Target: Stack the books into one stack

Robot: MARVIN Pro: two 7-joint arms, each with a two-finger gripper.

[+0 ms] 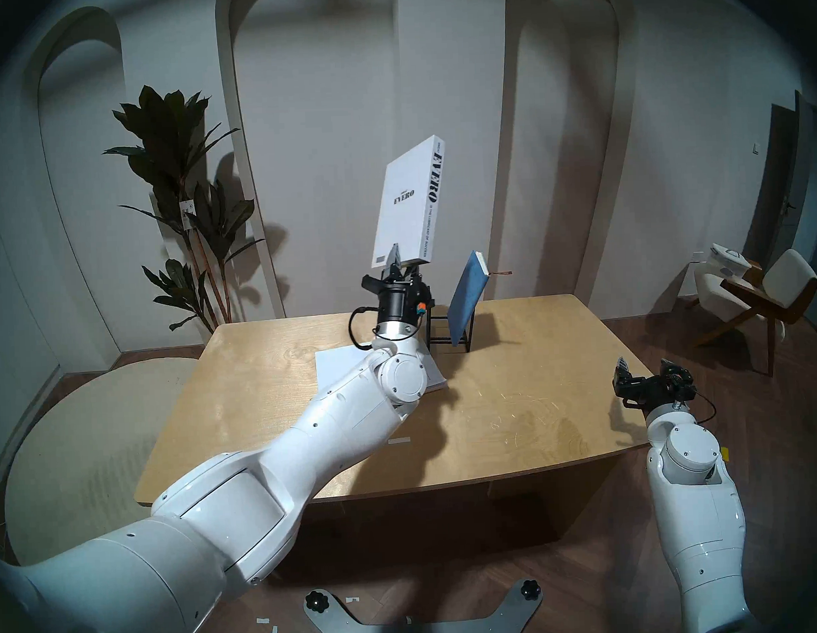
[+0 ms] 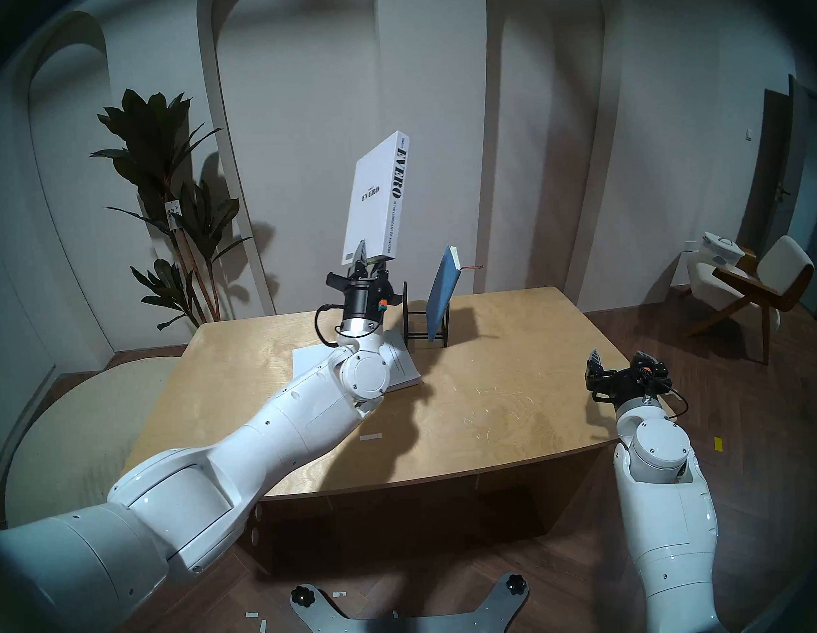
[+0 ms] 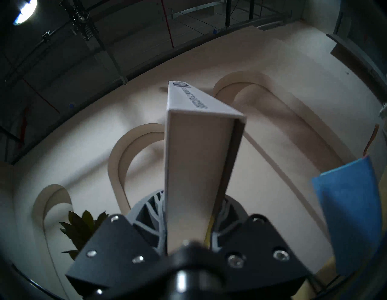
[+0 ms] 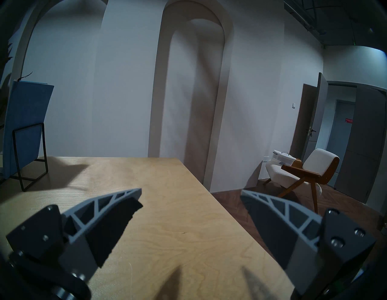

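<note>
Thick white "EVERO" book [image 1: 410,207] rides upright, gripped at its lower edge by the left end effector [image 1: 402,265], above the flat white paper booklet [image 1: 341,367], likely its landing place; right end effector [image 4: 191,211] gapes empty.

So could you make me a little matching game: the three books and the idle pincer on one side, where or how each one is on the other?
Things:
1. EVERO book
2. blue notebook
3. white booklet
4. right pincer

States:
A. lying flat on the table
B. open, holding nothing
C. leaning in the black wire stand
D. held up in the air by the left pincer

Pairs: 1-D, 2-C, 3-A, 4-B
</note>
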